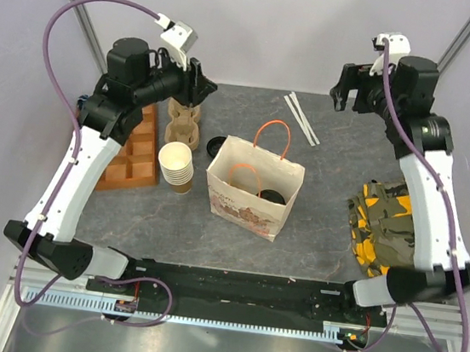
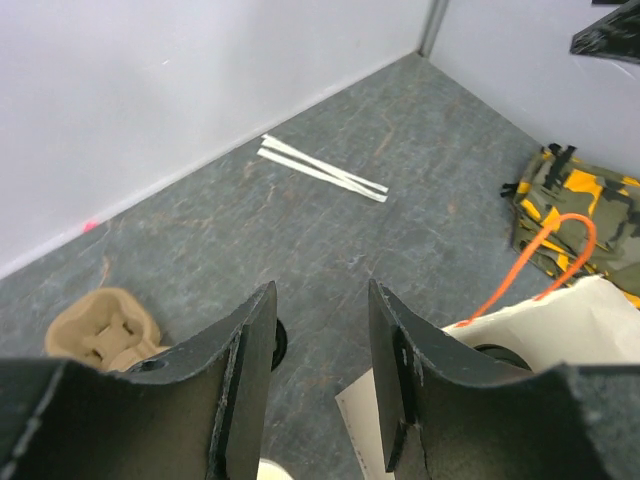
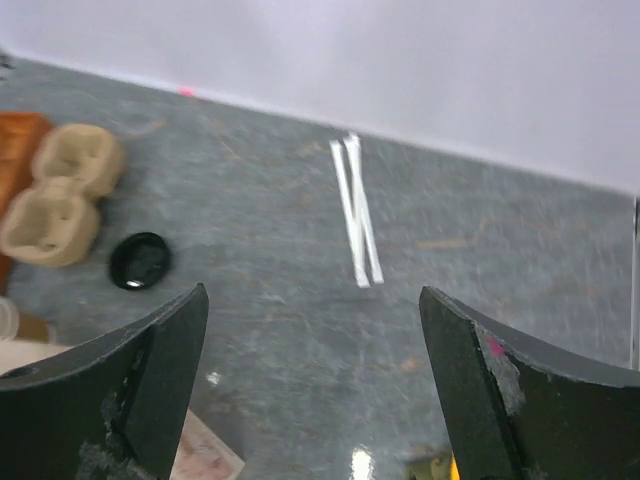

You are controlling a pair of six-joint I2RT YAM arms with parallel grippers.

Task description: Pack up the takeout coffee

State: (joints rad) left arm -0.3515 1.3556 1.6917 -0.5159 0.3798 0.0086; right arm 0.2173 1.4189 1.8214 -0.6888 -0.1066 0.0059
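Observation:
The takeout coffee [image 1: 272, 196] stands inside the white paper bag [image 1: 240, 201]; only its black lid shows over the bag's rim. In the left wrist view that lid [image 2: 497, 353] peeks out beside my right finger. My left gripper [image 1: 200, 84] hovers high at the back left, over the pulp cup carriers, its jaws partly open with nothing held between them [image 2: 322, 300]. At the back right, well away from the bag, my right gripper [image 1: 341, 90] is raised and wide open with nothing in it [image 3: 312, 300].
A stack of lidless paper cups [image 1: 176, 166] and a loose black lid [image 1: 215, 146] sit left of the bag. Pulp carriers [image 1: 183, 122] and a brown tray [image 1: 135, 153] are further left. White straws [image 1: 302, 117] lie at the back, a camouflage cloth [image 1: 383, 224] at the right.

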